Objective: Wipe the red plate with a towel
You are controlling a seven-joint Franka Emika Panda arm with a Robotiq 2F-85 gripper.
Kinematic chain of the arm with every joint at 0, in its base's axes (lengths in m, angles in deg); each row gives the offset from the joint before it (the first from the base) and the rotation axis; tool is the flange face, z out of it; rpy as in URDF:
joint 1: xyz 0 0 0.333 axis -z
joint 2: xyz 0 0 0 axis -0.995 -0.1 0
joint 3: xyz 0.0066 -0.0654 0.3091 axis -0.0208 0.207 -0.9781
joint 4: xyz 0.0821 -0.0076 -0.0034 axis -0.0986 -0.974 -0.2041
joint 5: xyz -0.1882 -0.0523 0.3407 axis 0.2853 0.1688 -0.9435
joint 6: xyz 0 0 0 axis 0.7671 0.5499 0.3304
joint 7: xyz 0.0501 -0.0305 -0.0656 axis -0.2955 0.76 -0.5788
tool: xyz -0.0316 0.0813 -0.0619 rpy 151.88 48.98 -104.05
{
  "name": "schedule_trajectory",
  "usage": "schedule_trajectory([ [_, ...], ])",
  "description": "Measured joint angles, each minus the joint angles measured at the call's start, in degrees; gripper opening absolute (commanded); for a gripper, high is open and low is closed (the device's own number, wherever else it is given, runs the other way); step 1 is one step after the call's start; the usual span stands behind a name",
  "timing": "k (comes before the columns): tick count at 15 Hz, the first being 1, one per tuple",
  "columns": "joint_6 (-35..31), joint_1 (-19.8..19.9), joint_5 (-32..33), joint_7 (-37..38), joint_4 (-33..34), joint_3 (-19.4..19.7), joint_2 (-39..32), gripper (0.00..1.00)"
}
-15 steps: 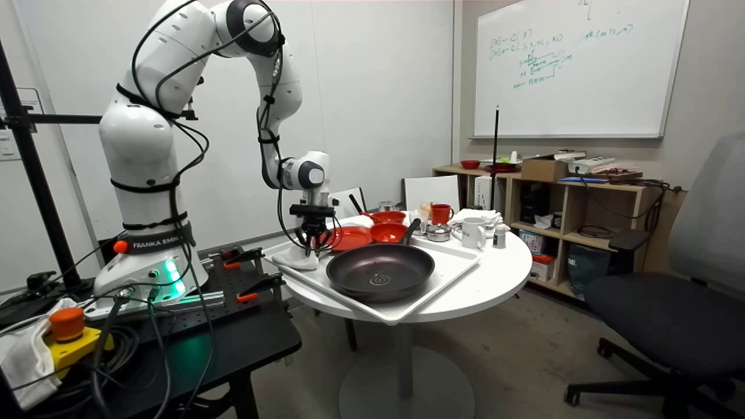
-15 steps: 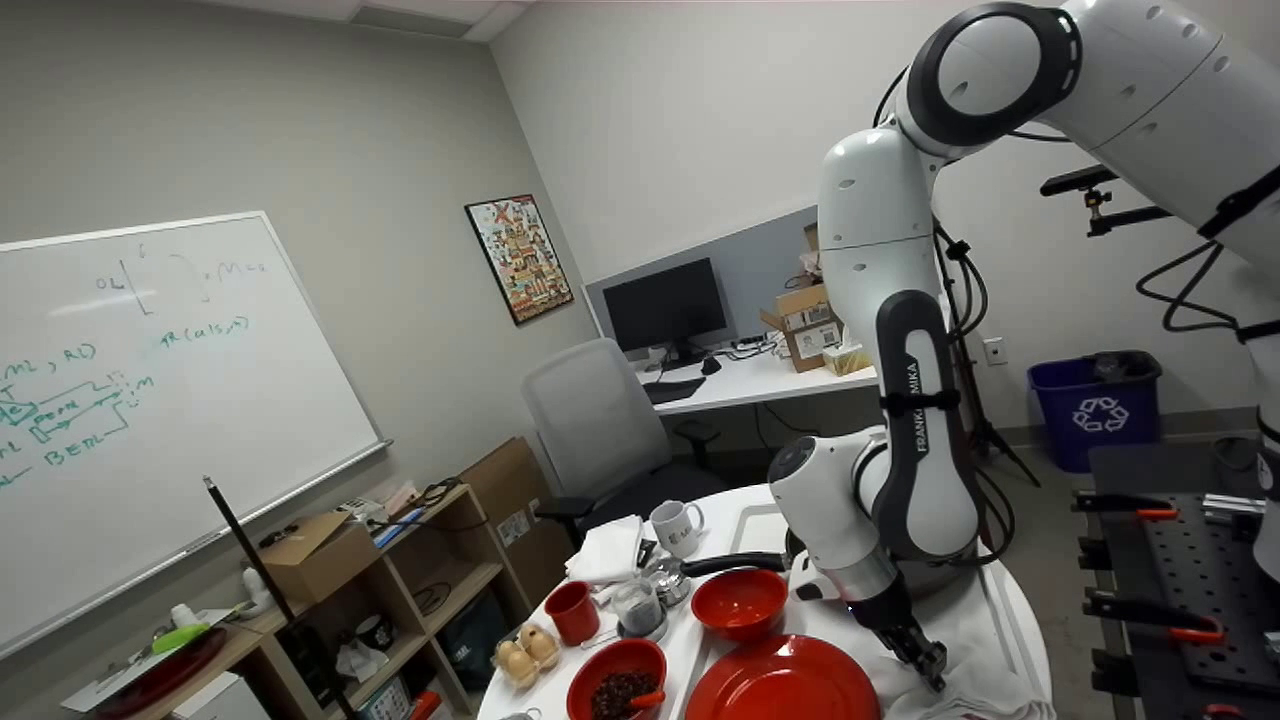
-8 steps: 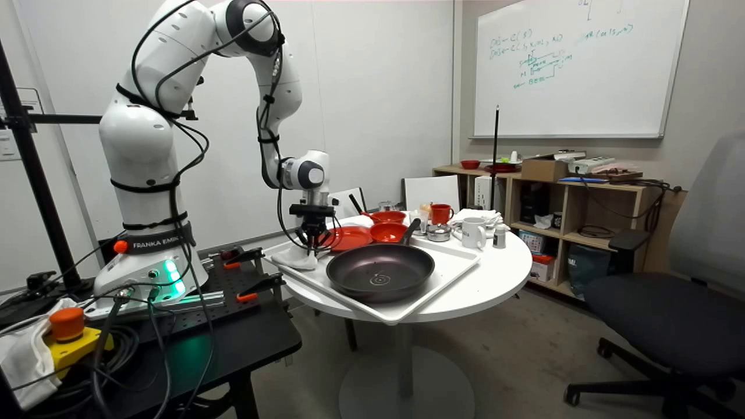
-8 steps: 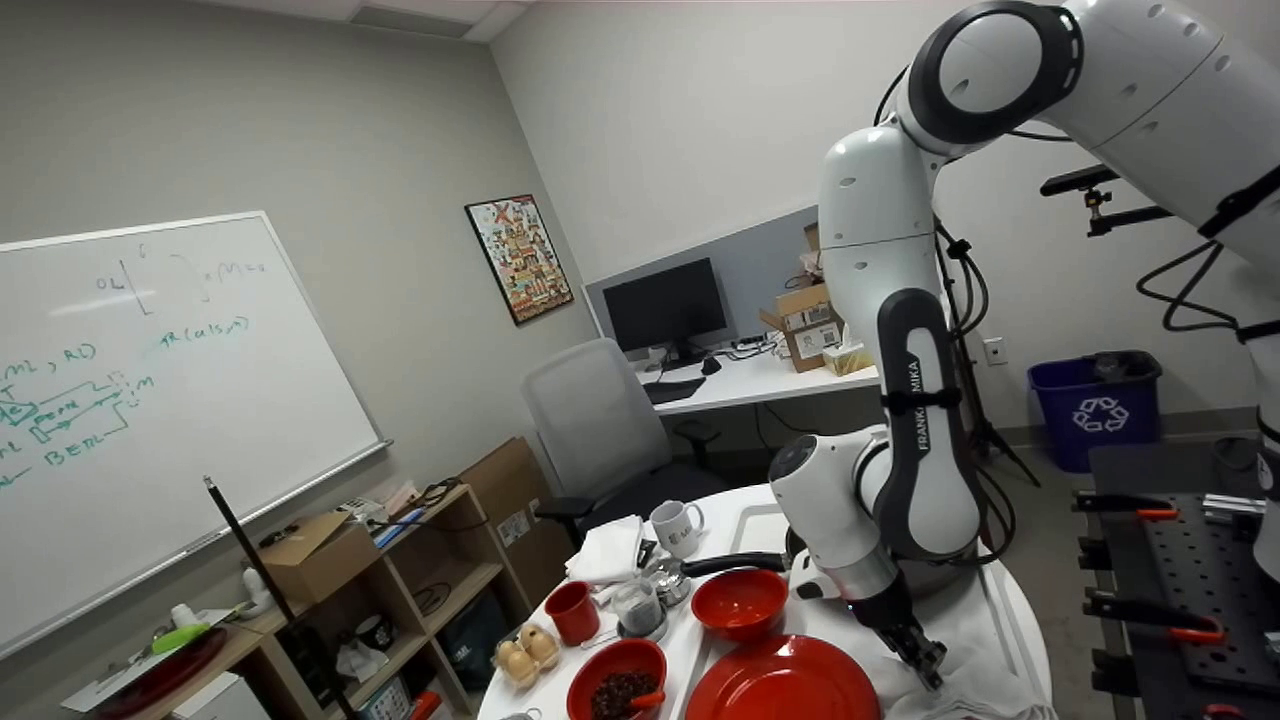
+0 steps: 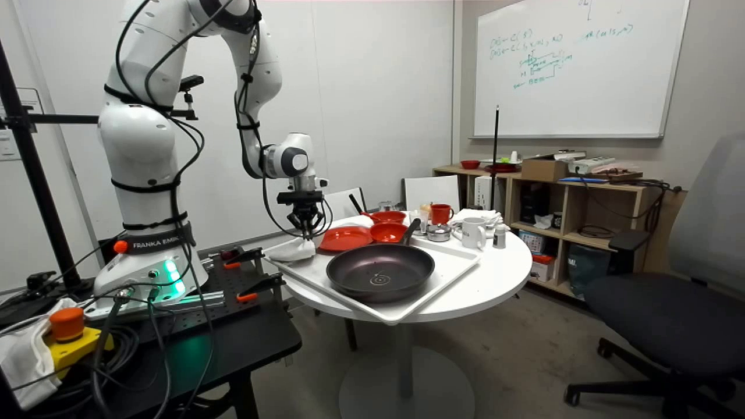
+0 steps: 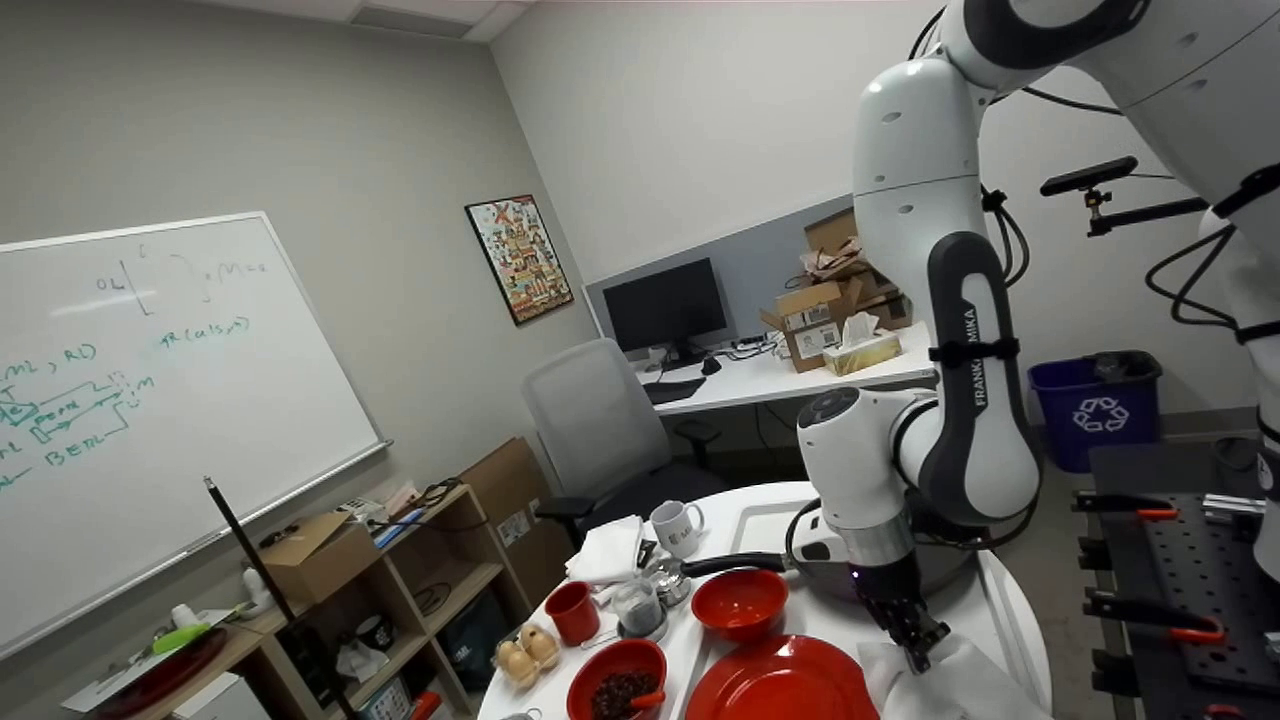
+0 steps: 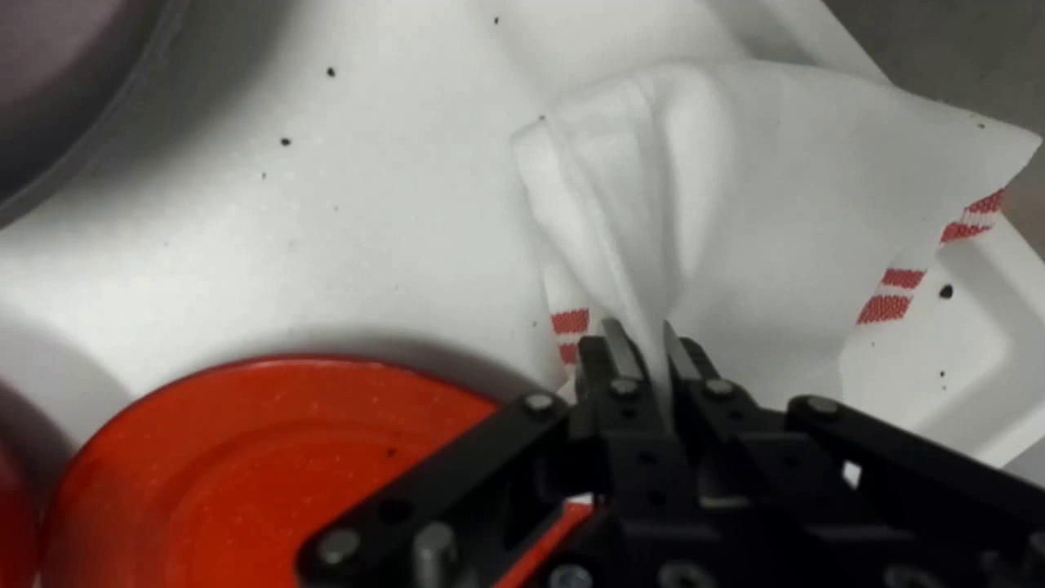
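The towel, a white cloth with red stripes point(image 7: 784, 188), lies bunched at the tray's corner; it shows in both exterior views point(image 5: 291, 251) point(image 6: 965, 690). My gripper point(image 7: 641, 331) is shut on a fold of the towel and pulls it up into a peak; much of the cloth still rests on the tray. The gripper also shows in both exterior views point(image 5: 307, 234) point(image 6: 922, 662). The red plate point(image 7: 269, 498) lies flat beside the towel, partly covered by the gripper in the wrist view. It shows in both exterior views point(image 5: 344, 239) point(image 6: 780, 690).
A large dark pan point(image 5: 381, 276) stands on the white tray point(image 5: 389, 319), its handle point(image 6: 735, 563) pointing past a red bowl point(image 6: 740, 600). Another red bowl point(image 6: 612, 660) holds dark bits. A red mug point(image 6: 573, 612), eggs point(image 6: 527, 655), a white mug point(image 6: 677, 527) and glass jars stand beyond.
My gripper has risen and moved a little towards the robot's base, lifting a fold of the towel with it. The plate, bowls and pan have not moved.
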Motion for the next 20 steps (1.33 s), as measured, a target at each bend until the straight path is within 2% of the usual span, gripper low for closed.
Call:
schedule_trajectory([
  [4, -6.33, -5.81, 4.13, 6.40, -0.82, 6.84, 4.37, 0.07],
  [7, -8.96, -8.91, 5.71, 8.73, 0.46, 11.88, 5.07, 0.07],
  [9, -9.96, -9.75, 5.71, 9.10, 1.37, 13.62, 5.04, 0.07],
  [11, -11.73, -9.67, 5.61, 9.11, 1.57, 13.69, 5.04, 0.07],
  [15, -16.89, -7.35, 5.34, 9.11, 0.78, 9.48, 5.05, 0.07],
  [20, -21.78, 0.49, 5.26, 9.13, -0.95, -2.49, 5.27, 0.07],
])
